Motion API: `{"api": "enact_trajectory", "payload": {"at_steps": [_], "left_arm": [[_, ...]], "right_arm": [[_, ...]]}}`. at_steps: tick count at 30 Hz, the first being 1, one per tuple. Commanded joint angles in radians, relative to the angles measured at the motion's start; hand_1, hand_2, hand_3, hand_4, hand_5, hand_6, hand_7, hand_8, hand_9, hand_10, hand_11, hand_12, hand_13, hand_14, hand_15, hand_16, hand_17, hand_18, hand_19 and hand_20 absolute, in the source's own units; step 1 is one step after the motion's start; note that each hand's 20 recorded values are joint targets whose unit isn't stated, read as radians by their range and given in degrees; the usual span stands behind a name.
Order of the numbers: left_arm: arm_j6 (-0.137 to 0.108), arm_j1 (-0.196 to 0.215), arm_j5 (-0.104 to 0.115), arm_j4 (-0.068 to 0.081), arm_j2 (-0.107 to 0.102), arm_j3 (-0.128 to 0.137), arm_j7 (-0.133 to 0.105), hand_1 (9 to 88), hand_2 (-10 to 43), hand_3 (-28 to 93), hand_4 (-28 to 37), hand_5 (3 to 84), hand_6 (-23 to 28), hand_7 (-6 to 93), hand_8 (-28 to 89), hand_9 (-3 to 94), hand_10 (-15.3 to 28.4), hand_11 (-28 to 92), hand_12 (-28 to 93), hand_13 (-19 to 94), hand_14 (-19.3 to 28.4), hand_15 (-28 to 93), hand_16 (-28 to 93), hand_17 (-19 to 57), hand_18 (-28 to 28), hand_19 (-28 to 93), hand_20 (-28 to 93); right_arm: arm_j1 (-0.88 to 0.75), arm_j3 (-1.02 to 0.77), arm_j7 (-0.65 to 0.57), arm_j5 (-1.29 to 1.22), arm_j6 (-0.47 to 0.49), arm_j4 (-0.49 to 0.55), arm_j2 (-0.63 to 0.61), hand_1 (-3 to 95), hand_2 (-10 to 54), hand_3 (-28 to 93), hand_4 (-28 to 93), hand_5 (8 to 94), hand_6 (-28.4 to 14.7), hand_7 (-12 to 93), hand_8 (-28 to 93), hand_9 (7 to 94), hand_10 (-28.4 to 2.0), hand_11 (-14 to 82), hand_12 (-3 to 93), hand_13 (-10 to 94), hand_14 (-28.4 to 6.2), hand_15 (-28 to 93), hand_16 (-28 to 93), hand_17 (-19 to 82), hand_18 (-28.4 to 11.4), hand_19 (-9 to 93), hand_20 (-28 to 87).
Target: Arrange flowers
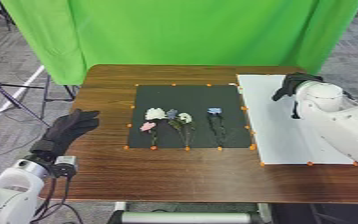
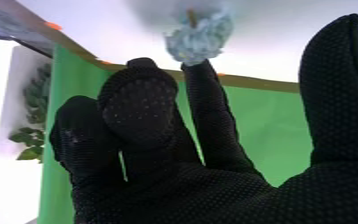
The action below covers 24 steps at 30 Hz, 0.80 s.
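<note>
My right hand [image 1: 293,86] is over the far part of the white board [image 1: 278,142], its fingers relaxed. In the right wrist view, a pale blue flower [image 2: 198,41] is at one fingertip of this hand [image 2: 220,192], and the thumb stands well apart from it; whether they touch I cannot tell. On the black mat [image 1: 167,95] lie two white flowers [image 1: 155,114] [image 1: 185,118], a small blue one [image 1: 171,114] and a pink one [image 1: 148,126], close together. Another blue flower [image 1: 214,111] lies apart on the mat. My left hand [image 1: 67,129] is open beside the mat.
Orange markers [image 1: 253,147] line the mat and board on the brown table [image 1: 184,172]. A green curtain [image 1: 193,35] hangs behind the table's far edge. Tripod legs stand on the floor at the left.
</note>
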State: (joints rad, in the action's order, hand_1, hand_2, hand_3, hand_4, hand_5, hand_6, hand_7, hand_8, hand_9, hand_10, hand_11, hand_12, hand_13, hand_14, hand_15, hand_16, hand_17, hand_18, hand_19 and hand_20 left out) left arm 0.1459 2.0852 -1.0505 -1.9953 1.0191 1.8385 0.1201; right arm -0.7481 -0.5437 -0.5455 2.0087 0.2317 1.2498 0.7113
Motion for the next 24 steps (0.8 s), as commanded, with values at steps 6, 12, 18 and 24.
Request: {"api": "enact_trajectory", "payload": {"at_steps": [6, 12, 18, 24], "left_arm": [[0.008, 0.008, 0.0, -0.004, 0.011, -0.001, 0.003, 21.6, 15.9, 55, -28.3, 43.0, 4.6, 10.8, -6, 40.2, 15.9, 18, 9, 30, 18.0, 16, -4, 0.7, 10.7, 14, 10], [0.008, 0.004, 0.0, -0.002, 0.009, 0.001, 0.003, 21.4, 16.0, 55, -28.3, 42.9, 4.7, 10.7, -6, 40.1, 15.9, 18, 9, 30, 17.9, 16, -4, 0.7, 10.7, 14, 10], [0.01, 0.001, -0.001, -0.004, 0.005, 0.003, 0.004, 21.1, 15.9, 55, -28.3, 42.9, 4.7, 10.8, -6, 40.0, 16.0, 18, 9, 30, 17.9, 16, -3, 0.7, 10.7, 14, 10], [0.012, 0.007, 0.0, -0.006, 0.005, 0.009, 0.007, 21.1, 16.1, 55, -28.3, 42.8, 4.7, 10.8, -6, 40.0, 15.9, 18, 9, 30, 17.9, 16, -4, 0.7, 10.8, 14, 10]], "right_arm": [[-0.06, -0.017, -0.001, -0.02, -0.087, -0.025, -0.004, 38.0, -0.7, 60, -16, 58.6, 3.1, 15, -8, 66.9, -13.2, 10.9, 20.5, 83, -4.7, 66, 30, 55, -17.9, 93, 59], [-0.043, 0.039, 0.006, -0.057, -0.243, -0.014, -0.023, 53.7, -0.6, 49, -16, 67.8, 2.6, 17, 5, 78.2, -11.8, 16.9, 21.1, 86, -3.2, 68, 31, 58, -16.9, 93, 63], [0.007, 0.094, -0.014, -0.106, -0.414, 0.074, -0.073, 58.0, -3.1, 52, -17, 74.4, 2.2, 21, 7, 82.3, -10.9, 16.9, 26.5, 87, -2.5, 69, 31, 59, -16.1, 93, 65], [-0.002, 0.08, -0.027, -0.144, -0.398, 0.268, -0.146, 56.4, -4.8, 55, -16, 76.3, 1.5, 21, 8, 84.4, -11.3, 17.3, 26.9, 87, -2.3, 69, 31, 60, -16.1, 93, 66]]}}
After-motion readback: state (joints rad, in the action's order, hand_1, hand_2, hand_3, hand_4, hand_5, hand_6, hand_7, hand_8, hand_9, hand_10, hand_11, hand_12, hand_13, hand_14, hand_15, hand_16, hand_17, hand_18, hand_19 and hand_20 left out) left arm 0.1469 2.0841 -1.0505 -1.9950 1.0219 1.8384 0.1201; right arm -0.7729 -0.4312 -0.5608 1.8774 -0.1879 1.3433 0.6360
